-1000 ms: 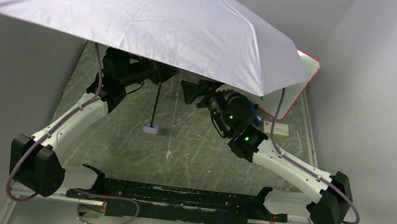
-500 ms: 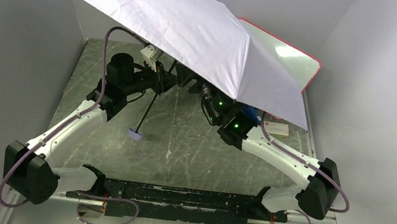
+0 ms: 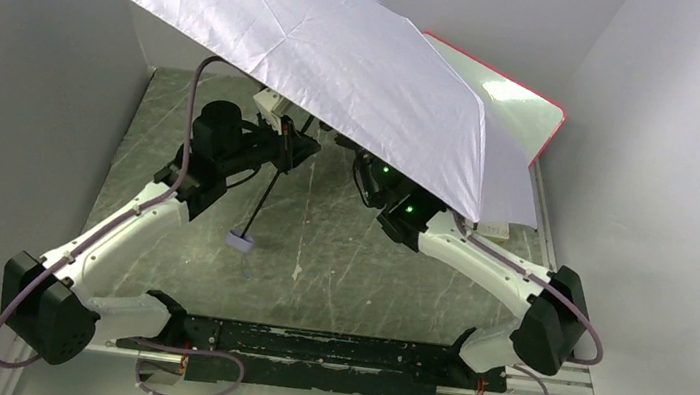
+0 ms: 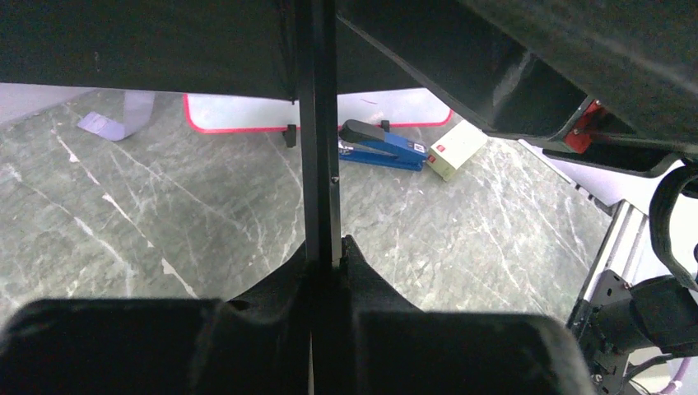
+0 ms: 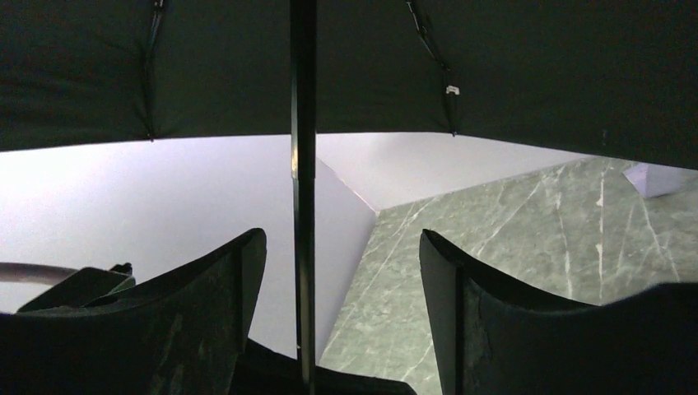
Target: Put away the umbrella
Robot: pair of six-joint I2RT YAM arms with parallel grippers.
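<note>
Left pincer (image 4: 323,257) was clenched tight on the thin black shaft (image 4: 317,123) of the open umbrella (image 3: 323,53), which hung tilted above the table (image 3: 339,257). Right pincer (image 5: 342,247) stood spread wide, its fingers flanking the shaft without gripping it.

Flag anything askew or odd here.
The open pale lavender fabric umbrella is tilted: its thin black shaft slants and the canopy dips to the right, hiding part of the red-framed whiteboard. The left tool is clamped on the shaft; the right tool stands open around it.
</note>
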